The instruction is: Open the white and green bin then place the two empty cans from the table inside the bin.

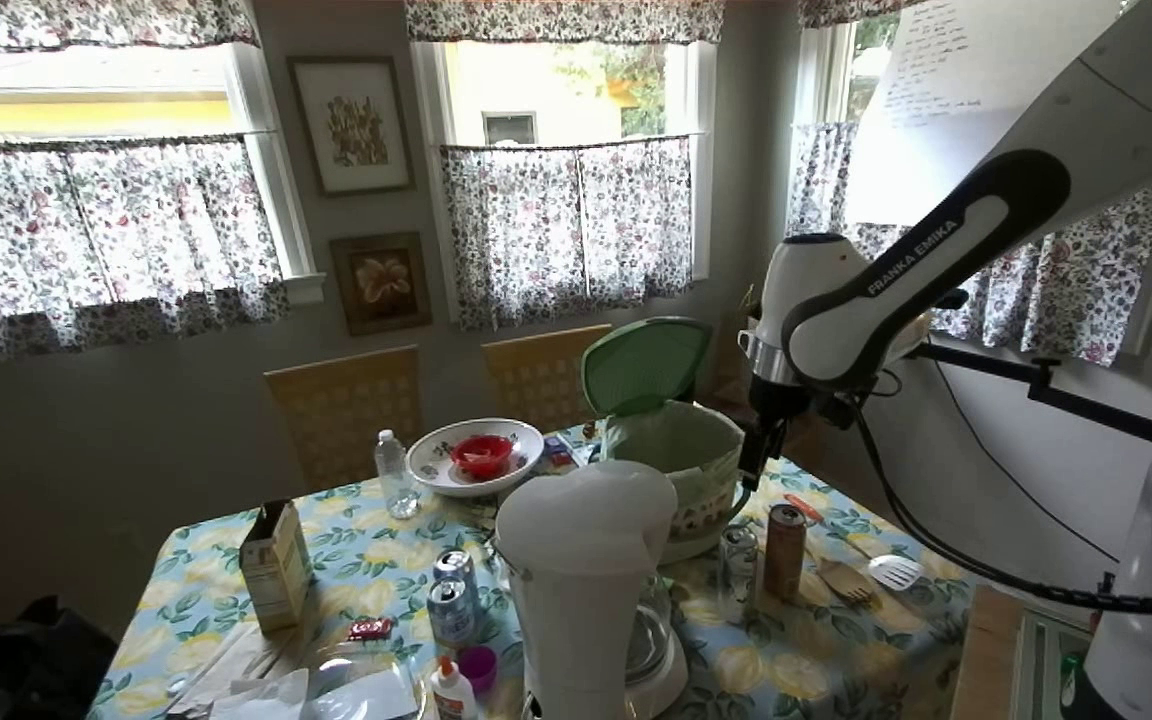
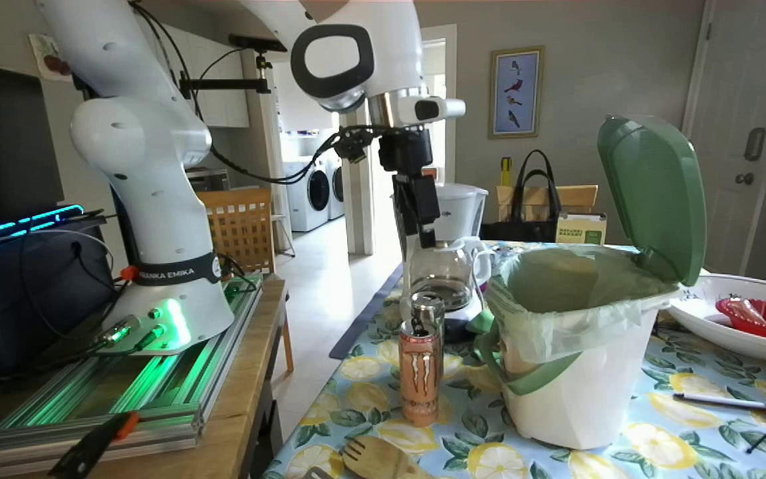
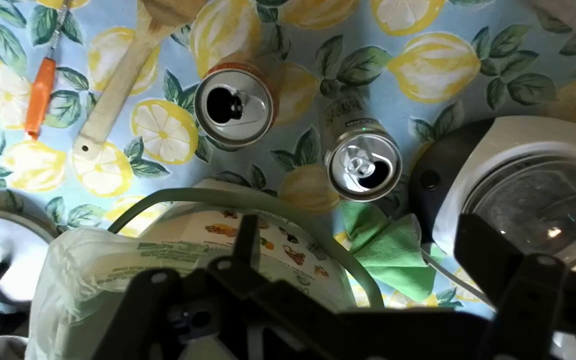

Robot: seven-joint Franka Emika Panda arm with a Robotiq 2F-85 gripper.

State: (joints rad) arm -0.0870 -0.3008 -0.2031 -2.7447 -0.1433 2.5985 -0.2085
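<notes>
On the bench [image 2: 350, 392], the white and green bin [image 2: 596, 379] stands upright, long axis vertical, its bag-lined mouth facing 12 o'clock. Its raised lid [image 2: 655, 199] rises from the 2 o'clock side of the rim, its own length running from 11 to 5 o'clock.

In an exterior view the orange can [image 1: 785, 555] stands near the bin at its 4 o'clock, the silver can [image 1: 738, 575] at its 5 o'clock, and the jaws hang at its 3 o'clock. Both cans are upright, long axes vertical, tops up. In the wrist view they stand apart, the silver one at the orange one's 4 o'clock; the orange can's opening lies toward 9 o'clock, the silver can's toward 4.

The jaws point roughly to 6 o'clock in both exterior views, spread wide and gripping nothing.
</notes>
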